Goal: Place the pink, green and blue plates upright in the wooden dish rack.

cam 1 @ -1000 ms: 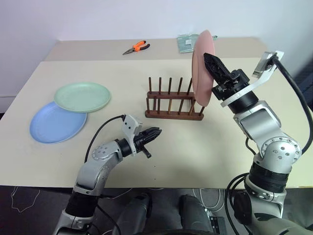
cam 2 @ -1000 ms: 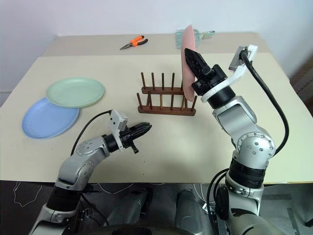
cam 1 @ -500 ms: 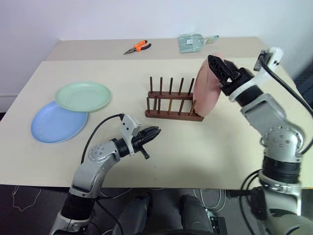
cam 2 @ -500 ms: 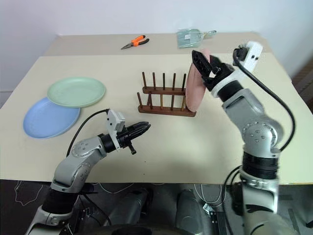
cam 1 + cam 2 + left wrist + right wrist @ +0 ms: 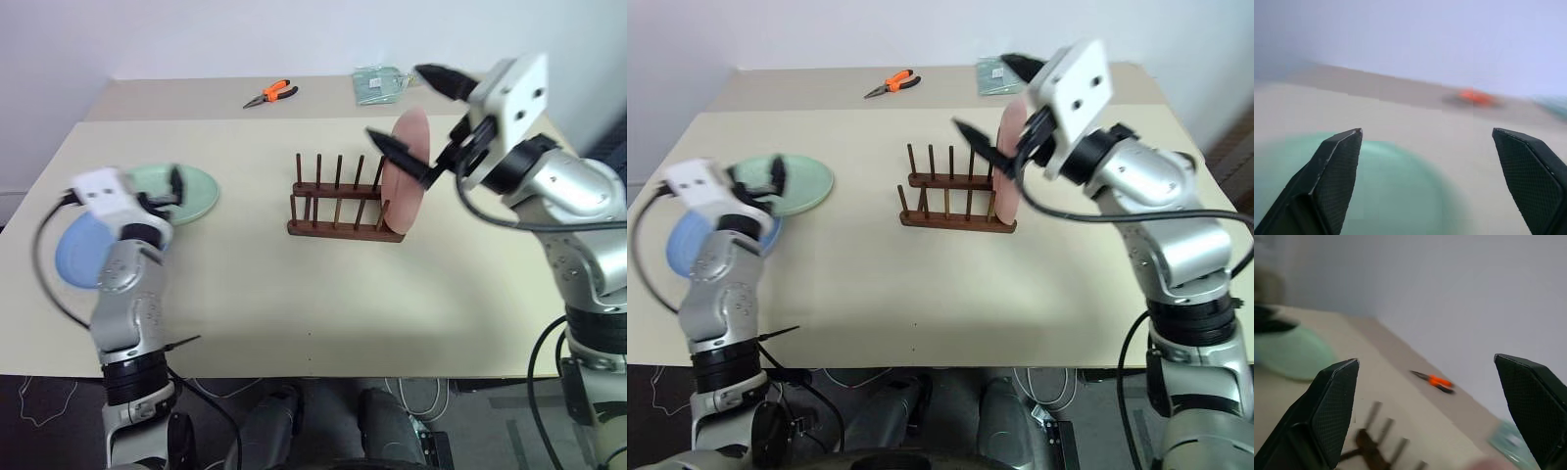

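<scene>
The pink plate (image 5: 407, 186) stands upright at the right end of the wooden dish rack (image 5: 338, 223), with nothing gripping it. My right gripper (image 5: 419, 113) hangs open just above and in front of it, one finger (image 5: 397, 152) crossing the plate's face. The green plate (image 5: 201, 191) lies flat at the table's left, overlapping the blue plate (image 5: 71, 259). My left gripper (image 5: 1427, 147) is open over the near edge of the green plate (image 5: 1391, 196), holding nothing.
Orange-handled pliers (image 5: 273, 93) and a clear packet (image 5: 384, 83) lie on the far table section behind the rack. The rack's other slots, left of the pink plate, hold nothing. The table's front edge (image 5: 323, 377) runs near my arms.
My right gripper opened, let go of the pink plate and rose; the plate now stands in the rack. My left arm swung left to the green plate and its gripper opened.
</scene>
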`<state>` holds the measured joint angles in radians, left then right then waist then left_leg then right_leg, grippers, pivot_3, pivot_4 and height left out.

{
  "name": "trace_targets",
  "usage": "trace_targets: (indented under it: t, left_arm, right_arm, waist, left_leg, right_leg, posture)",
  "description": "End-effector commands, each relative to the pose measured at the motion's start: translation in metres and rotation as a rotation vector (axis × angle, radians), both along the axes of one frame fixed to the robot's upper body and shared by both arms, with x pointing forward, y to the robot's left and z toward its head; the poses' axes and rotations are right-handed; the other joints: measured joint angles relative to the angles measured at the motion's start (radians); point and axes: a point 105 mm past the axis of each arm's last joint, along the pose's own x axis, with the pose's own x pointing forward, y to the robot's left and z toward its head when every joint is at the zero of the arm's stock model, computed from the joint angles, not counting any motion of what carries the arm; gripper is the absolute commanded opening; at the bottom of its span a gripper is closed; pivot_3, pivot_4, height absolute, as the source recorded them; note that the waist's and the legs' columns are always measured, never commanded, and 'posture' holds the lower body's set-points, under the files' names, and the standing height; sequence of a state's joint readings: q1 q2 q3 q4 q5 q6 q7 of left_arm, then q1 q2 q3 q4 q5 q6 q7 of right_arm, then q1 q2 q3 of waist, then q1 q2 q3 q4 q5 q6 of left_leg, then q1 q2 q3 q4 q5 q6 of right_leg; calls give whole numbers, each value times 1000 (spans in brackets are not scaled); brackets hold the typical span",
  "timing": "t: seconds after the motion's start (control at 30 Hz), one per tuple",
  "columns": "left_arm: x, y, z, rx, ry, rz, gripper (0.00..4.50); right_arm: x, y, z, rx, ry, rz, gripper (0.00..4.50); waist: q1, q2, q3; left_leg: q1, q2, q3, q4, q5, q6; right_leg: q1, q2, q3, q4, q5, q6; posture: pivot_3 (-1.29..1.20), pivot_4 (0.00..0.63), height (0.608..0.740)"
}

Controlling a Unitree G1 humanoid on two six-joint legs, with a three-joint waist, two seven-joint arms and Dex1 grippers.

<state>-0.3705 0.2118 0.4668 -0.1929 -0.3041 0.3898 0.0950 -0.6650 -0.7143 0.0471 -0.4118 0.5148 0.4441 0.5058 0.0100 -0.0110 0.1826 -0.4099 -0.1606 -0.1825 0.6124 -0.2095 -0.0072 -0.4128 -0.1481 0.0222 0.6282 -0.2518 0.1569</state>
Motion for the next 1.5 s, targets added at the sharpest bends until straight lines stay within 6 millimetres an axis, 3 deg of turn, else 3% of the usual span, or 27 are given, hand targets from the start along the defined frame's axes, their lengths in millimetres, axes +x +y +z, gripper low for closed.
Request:
trace_targets:
  t: [0.03, 0.17, 0.27, 0.37, 0.47, 0.7, 0.83, 0.97, 1.1, 1.2, 1.37, 1.5]
  left_arm:
    - [-16, 34, -3, -90, 37, 217, 4473]
    - [-19, 43, -14, -261, 85, 251, 4473]
    - [-2, 34, -37, -421, 186, 141, 4473]
    - [12, 30, -41, -547, 176, 56, 4473]
    - [22, 28, -40, -590, 164, 5, 3624]
    - [31, 21, -35, -614, 137, -57, 44]
    - [35, 7, -23, -591, 91, -141, 44]
    - [34, -10, 2, -493, 4, -218, 44]
    - [28, -55, 50, -227, -92, -361, 44]
    - [22, -91, 72, -64, -138, -445, 44]
    - [11, -143, 92, 101, -188, -518, 44]
    - [6, -158, 99, 104, -217, -541, 44]
  right_arm:
    - [-8, 18, -10, -36, -20, 66, 4500]
    - [-9, 27, -22, -23, 23, 109, 4500]
    - [-11, 33, -30, -20, 43, 143, 4500]
    - [-12, 36, -34, -13, 51, 146, 4500]
    - [-13, 37, -38, -13, 55, 138, 4500]
    - [-14, 32, -43, -15, 59, 91, 4500]
    - [-13, 30, -42, -6, 65, 77, 4500]
    - [-10, 28, -39, -30, 30, 52, 4500]
    - [-10, 38, -46, -161, -34, 76, 4500]
    - [-8, 49, -56, -246, -45, 112, 4500]
    - [16, 82, -60, -451, -297, 43, 4500]
    - [29, 88, -67, -542, -399, -23, 4500]
  waist:
    - [6, -2, 1]
    - [16, -8, 5]
    - [27, -8, 4]
    - [27, -8, 4]
    - [25, -9, 5]
    - [25, -9, 5]
    - [26, -9, 5]
    - [26, -10, 5]
    - [26, -10, 5]
    - [25, -10, 5]
    - [1, -10, 5]
    - [-3, -10, 5]
  left_leg:
    - [0, -1, 0, 0, 0, 0]
    - [0, -1, -2, 2, 0, 0]
    - [0, -1, -2, 3, 0, -1]
    - [0, -1, -3, 3, 1, -1]
    - [0, -1, -2, 2, 1, -1]
    - [0, -1, -2, 2, 1, -1]
    - [0, -1, -2, 2, 1, -1]
    - [0, -1, -2, 2, 1, -1]
    - [0, -1, -1, 2, 1, -2]
    - [0, -1, -1, 2, 1, -2]
    - [0, -1, 0, 2, 1, -2]
    - [0, 0, -1, 1, 4, -8]
  right_leg:
    - [0, -1, 0, 0, 0, 1]
    - [1, 0, -1, 0, 1, 1]
    - [1, 1, -1, 1, 2, 1]
    - [1, 1, -2, 1, 2, 1]
    - [1, 1, -1, 1, 2, 1]
    - [0, 1, -1, 1, 2, 1]
    - [1, 1, -1, 1, 2, 1]
    - [1, 1, -1, 1, 2, 1]
    - [1, 0, -1, 1, 2, 1]
    - [1, 1, -1, 1, 2, 1]
    - [1, 1, -1, 1, 3, 1]
    - [0, 2, 0, 2, 3, 0]
  posture:
    - [0, 150, 740]
    - [0, 150, 740]
    - [0, 150, 740]
    - [0, 150, 740]
    - [0, 150, 740]
    - [0, 150, 740]
    - [0, 150, 740]
    - [0, 150, 740]
    - [0, 150, 740]
    - [0, 150, 740]
    - [0, 150, 740]
    - [0, 150, 740]
